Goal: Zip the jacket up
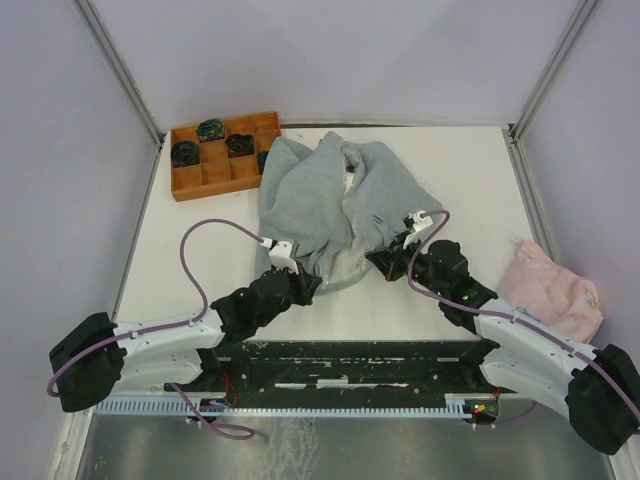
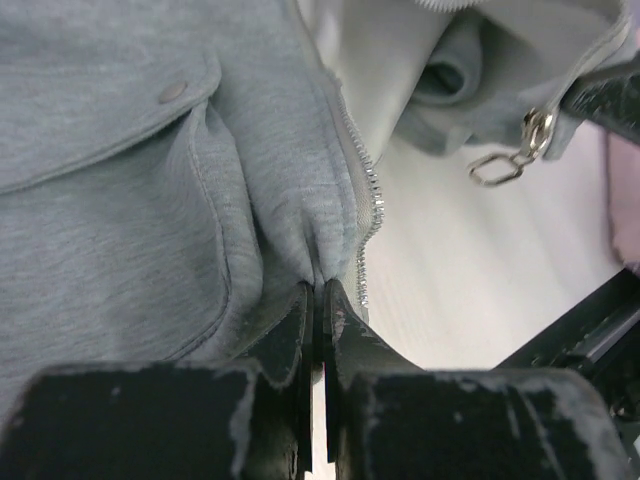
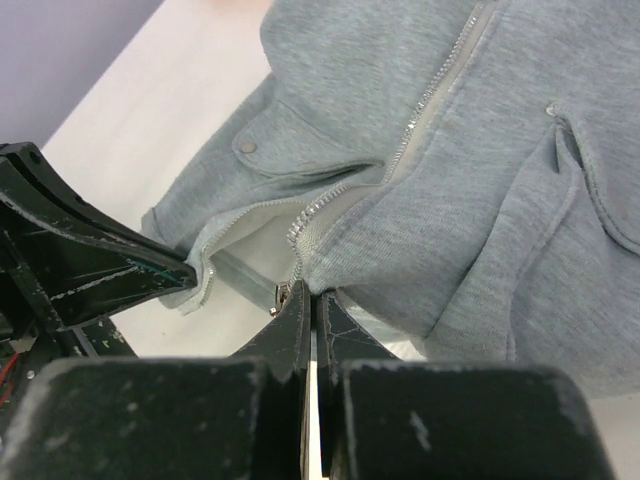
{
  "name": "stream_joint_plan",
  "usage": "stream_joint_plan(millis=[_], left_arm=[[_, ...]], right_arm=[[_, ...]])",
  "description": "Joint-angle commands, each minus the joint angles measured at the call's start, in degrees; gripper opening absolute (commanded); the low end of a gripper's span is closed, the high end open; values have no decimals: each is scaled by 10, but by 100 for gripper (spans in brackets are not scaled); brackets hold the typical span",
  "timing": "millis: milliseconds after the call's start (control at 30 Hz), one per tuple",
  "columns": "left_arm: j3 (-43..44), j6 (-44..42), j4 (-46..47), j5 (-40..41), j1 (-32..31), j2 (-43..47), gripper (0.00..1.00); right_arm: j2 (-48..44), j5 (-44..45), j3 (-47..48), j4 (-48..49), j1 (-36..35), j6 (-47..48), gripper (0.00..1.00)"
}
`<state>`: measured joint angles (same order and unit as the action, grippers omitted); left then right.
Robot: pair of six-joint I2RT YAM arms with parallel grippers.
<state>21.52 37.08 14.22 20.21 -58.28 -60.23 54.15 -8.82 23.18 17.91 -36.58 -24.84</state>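
From above, the jacket [image 1: 325, 190] lay crumpled in the middle of the table [image 1: 470, 180], its far edge touching an orange compartment tray [image 1: 190, 178] at the back left. A pale pink cloth [image 1: 553, 290] sat well apart at the right edge. The left tool [image 1: 297, 268] and the right tool [image 1: 380, 262] both met the jacket's near hem, one on each side of the front opening, though from this height I could not tell how their fingers stood.

The left wrist view settled that for its own side. The left tool [image 2: 318, 292] had its fingers pressed together on a ridge of grey fleece just beside the zipper teeth [image 2: 366, 215]. A pocket flap with a snap [image 2: 172, 92] lay to the left. Past the white lining, a metal pull with a ring [image 2: 512, 152] hung from the other front edge, a detail the overhead view was too small to give.

The right wrist view showed the right tool [image 3: 312, 300] pinched shut on the hem at the foot of a zipper line [image 3: 435, 95], with a small metal piece [image 3: 282, 294] touching its left finger. The left tool [image 3: 95, 265] showed at the left, meeting the opposite edge.
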Motion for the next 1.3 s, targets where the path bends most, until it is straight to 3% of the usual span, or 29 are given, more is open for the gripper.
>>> stream_joint_plan(millis=[0,433,933,1267], left_arm=[[-13,-8,152,44,1,13,3],[-65,-44,421,103,2,-41,3],[-42,-72,579,159,2,-140,3],[-18,-114,612,160,-8,-189,3]], right_arm=[[-9,-38,15,68,0,-30,0],[49,-99,15,155,1,-97,0],[117,-100,26,217,-1,-170,0],[133,-109,32,247,-3,-195,0]])
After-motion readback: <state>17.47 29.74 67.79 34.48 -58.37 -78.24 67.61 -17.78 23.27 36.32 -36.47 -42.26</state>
